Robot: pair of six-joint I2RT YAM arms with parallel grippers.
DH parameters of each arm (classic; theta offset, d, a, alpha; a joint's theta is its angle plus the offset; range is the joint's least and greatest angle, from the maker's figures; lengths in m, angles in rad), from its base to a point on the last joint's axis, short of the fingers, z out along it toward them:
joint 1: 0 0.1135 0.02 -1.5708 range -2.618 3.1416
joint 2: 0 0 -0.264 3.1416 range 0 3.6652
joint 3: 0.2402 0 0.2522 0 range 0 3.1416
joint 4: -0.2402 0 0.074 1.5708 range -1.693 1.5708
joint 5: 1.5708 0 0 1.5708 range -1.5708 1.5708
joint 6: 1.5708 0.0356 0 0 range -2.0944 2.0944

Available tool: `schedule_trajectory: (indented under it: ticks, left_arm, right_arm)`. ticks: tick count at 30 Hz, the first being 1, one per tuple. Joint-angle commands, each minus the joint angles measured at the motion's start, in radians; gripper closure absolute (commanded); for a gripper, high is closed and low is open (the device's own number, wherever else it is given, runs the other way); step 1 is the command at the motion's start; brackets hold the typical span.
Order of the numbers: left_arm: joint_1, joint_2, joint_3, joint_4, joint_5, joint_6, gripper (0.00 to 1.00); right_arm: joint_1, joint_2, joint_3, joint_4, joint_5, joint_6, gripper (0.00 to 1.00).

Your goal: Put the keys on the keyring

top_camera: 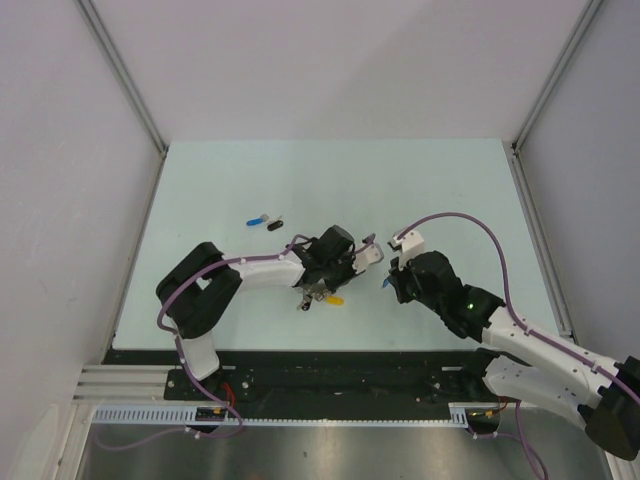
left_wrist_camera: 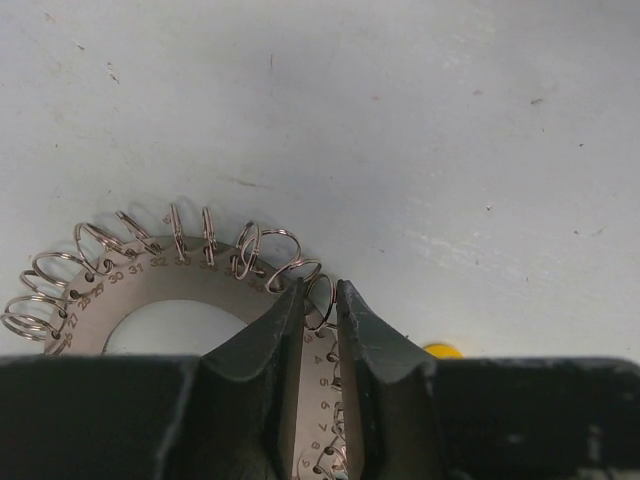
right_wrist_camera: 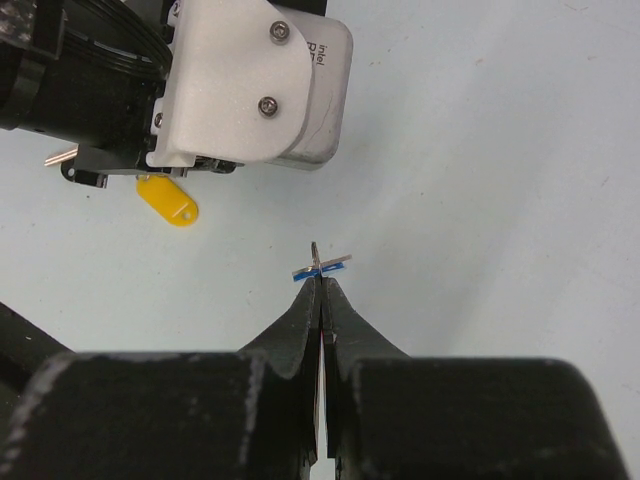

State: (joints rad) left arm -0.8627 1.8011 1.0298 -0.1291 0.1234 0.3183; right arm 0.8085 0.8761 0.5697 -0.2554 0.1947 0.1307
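The keyring (left_wrist_camera: 150,290) is a flat silver numbered ring fringed with wire loops. My left gripper (left_wrist_camera: 320,292) is part open around its band, one loop showing between the fingertips. In the top view the ring is mostly hidden under the left gripper (top_camera: 318,288). My right gripper (right_wrist_camera: 320,280) is shut on a small blue-headed key (right_wrist_camera: 322,265), held edge-on just right of the left wrist. It shows in the top view at the right gripper (top_camera: 390,282). A yellow key (top_camera: 335,299) lies on the table beside the ring (right_wrist_camera: 168,200). A blue key (top_camera: 256,220) and a black key (top_camera: 274,225) lie further back left.
The pale table (top_camera: 450,190) is bounded by white walls left, right and behind. The left arm's white wrist camera housing (right_wrist_camera: 250,80) fills the upper left of the right wrist view, close to the right fingertips.
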Motion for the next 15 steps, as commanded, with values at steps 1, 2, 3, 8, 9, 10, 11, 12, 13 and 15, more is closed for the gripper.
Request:
schedule_trajectory:
  ticks: [1, 2, 3, 8, 9, 10, 11, 12, 13, 15]
  left_arm:
    - [0.004, -0.025, 0.044, 0.029, -0.018, -0.024, 0.78]
    - [0.008, -0.023, 0.05, 0.032, -0.021, -0.039, 0.78]
    - [0.011, -0.023, 0.056, 0.031, -0.021, -0.048, 0.78]
    - [0.024, -0.009, 0.078, 0.02, -0.031, -0.085, 0.75]
    - [0.025, -0.014, 0.078, 0.022, -0.028, -0.09, 0.73]
    - [0.025, -0.019, 0.076, 0.023, -0.025, -0.091, 0.7]
    - [0.027, -0.025, 0.07, 0.023, -0.024, -0.093, 0.68]
    - [0.027, -0.037, 0.069, 0.022, -0.022, -0.093, 0.67]
    - [0.027, -0.045, 0.067, 0.022, -0.018, -0.093, 0.66]
    - [0.031, -0.052, 0.056, 0.019, -0.002, -0.093, 0.63]
  right_arm:
    - [0.001, -0.025, -0.004, 0.038, 0.009, 0.003, 1.0]
    - [0.001, -0.028, -0.005, 0.038, 0.009, 0.004, 1.0]
    - [0.001, -0.029, -0.005, 0.039, 0.009, 0.004, 1.0]
    - [0.001, -0.031, -0.005, 0.038, 0.009, 0.006, 1.0]
    - [0.001, -0.031, -0.005, 0.036, 0.008, 0.006, 1.0]
    - [0.003, -0.032, -0.005, 0.036, 0.009, 0.006, 1.0]
    - [0.004, -0.032, -0.007, 0.036, 0.009, 0.006, 1.0]
    - [0.006, -0.034, -0.007, 0.036, 0.009, 0.007, 1.0]
    - [0.006, -0.034, -0.008, 0.038, 0.009, 0.006, 1.0]
    - [0.006, -0.035, -0.007, 0.039, 0.005, 0.007, 1.0]
